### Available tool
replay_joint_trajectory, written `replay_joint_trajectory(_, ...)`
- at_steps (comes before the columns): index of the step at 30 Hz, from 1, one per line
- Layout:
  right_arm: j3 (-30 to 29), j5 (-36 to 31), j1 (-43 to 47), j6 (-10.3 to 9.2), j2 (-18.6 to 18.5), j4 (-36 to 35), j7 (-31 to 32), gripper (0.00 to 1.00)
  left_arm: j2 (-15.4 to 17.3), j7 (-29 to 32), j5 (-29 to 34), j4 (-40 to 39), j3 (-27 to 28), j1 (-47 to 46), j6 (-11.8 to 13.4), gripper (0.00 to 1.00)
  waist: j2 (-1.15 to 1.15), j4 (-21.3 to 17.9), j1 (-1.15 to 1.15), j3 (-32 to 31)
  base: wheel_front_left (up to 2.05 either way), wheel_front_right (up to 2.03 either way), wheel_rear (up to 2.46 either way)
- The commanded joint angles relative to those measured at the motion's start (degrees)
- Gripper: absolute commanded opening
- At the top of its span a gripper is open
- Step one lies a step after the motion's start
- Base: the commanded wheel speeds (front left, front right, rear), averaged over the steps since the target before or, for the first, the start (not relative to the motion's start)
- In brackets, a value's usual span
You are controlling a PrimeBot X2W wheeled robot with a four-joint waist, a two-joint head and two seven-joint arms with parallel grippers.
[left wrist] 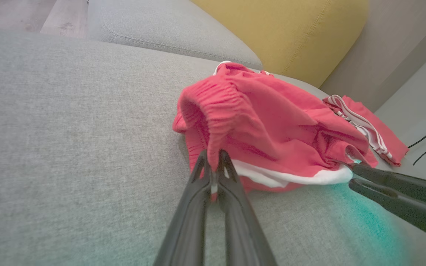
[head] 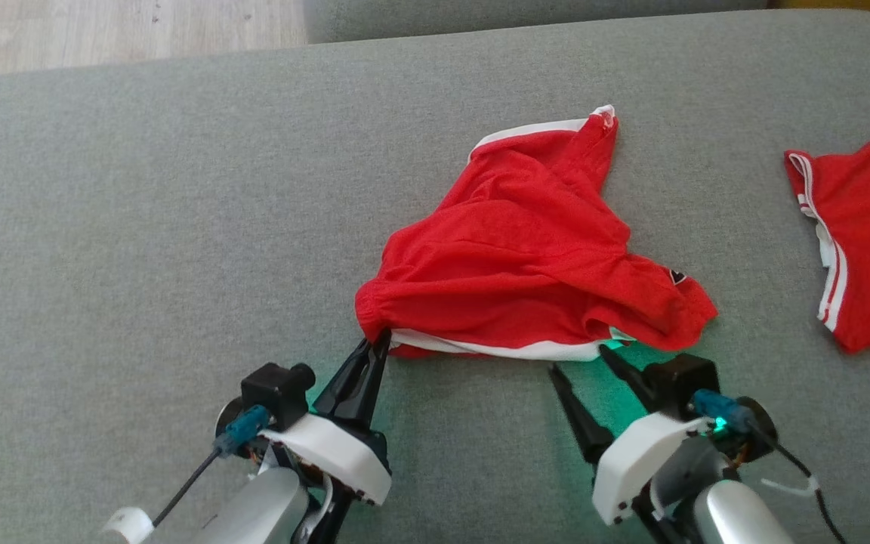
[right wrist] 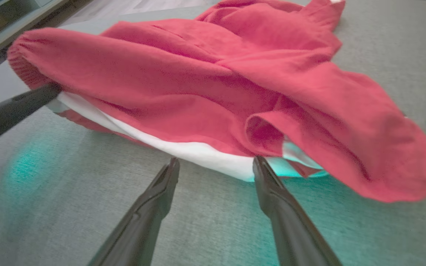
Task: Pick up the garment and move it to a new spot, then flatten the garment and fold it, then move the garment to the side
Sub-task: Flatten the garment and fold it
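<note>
The red shorts (head: 526, 257) with white trim lie crumpled near the middle of a grey sofa cushion (head: 140, 227), with the elastic waistband toward the robot's left and a bunched leg opening toward its right. The left gripper (head: 378, 341) has its 2 fingers (left wrist: 202, 166) pressed together on the gathered waistband at the shorts' near left corner. In the left wrist view the pinched fabric rises in a ribbed fold above the tips, and that corner stands a little off the cushion. The right gripper (head: 580, 361) has its 2 fingers (right wrist: 268, 177) spread wide and holds nothing. In the right wrist view its tips sit at the white band along the near edge of the shorts, 1 to each side of a stretch of it, and I cannot tell whether they touch the cloth. A green glow falls on the upholstery beneath both grippers. A 2nd red garment (head: 865, 234) with white stripes lies apart from the shorts at the right of the cushion. A yellow cushion (left wrist: 290, 33) stands behind, and pale wooden floor (head: 103, 30) shows beyond the far left edge.
</note>
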Motion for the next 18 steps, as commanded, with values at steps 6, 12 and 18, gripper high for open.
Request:
replay_joint_trajectory(6,-1.48,-1.57,-1.87,0.39,-0.13,-0.98,-0.86,1.0,1.04,0.07,-0.48,-2.28,1.18,-0.93,0.37,0.0,0.0,0.14,0.0,-0.31,0.0,0.0,0.0)
replay_joint_trajectory(12,-2.57,-2.01,-3.4,0.39,-0.13,0.56,-0.82,1.0,1.14,0.15,-0.58,-2.57,0.87,-0.85,0.52,0.0,0.0,0.49,0.0,-0.5,0.0,0.0,0.0)
replay_joint_trajectory(18,-3.11,-2.64,-5.09,0.39,-0.13,2.46,-0.41,1.0,1.23,0.34,-0.79,-2.93,0.65,-0.88,0.68,0.0,0.0,0.7,0.0,-0.21,0.0,0.0,0.0)
